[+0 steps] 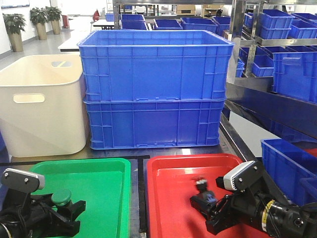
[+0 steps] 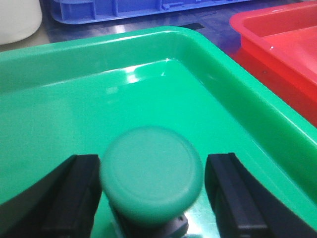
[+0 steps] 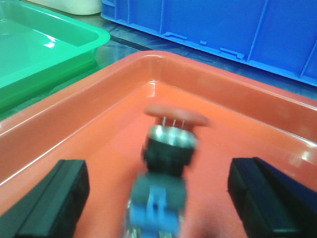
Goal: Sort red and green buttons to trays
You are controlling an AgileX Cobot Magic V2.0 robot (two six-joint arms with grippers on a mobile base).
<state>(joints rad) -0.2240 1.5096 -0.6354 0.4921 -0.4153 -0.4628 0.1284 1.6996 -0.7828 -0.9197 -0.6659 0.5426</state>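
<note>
The green button [image 2: 152, 173] is cap up in the air over the green tray [image 2: 124, 99], at the tray's front left in the front view. My left gripper [image 2: 153, 163] is open around it, with one black finger [image 2: 69, 198] on each side of the cap and a small gap on the right. The red button [image 3: 171, 144] is blurred and leans over the red tray [image 3: 99, 124], its red cap away from the camera and its blue body towards it. My right gripper [image 3: 158, 198] is wide open, and both its fingers [image 3: 262, 198] stand well apart from the button.
Two stacked deep blue crates [image 1: 153, 89] stand right behind the trays, with a cream tub [image 1: 39, 104] to their left. Another blue crate [image 1: 290, 163] sits right of the red tray [image 1: 173, 198]. Shelves of blue bins [image 1: 277, 25] run along the right side.
</note>
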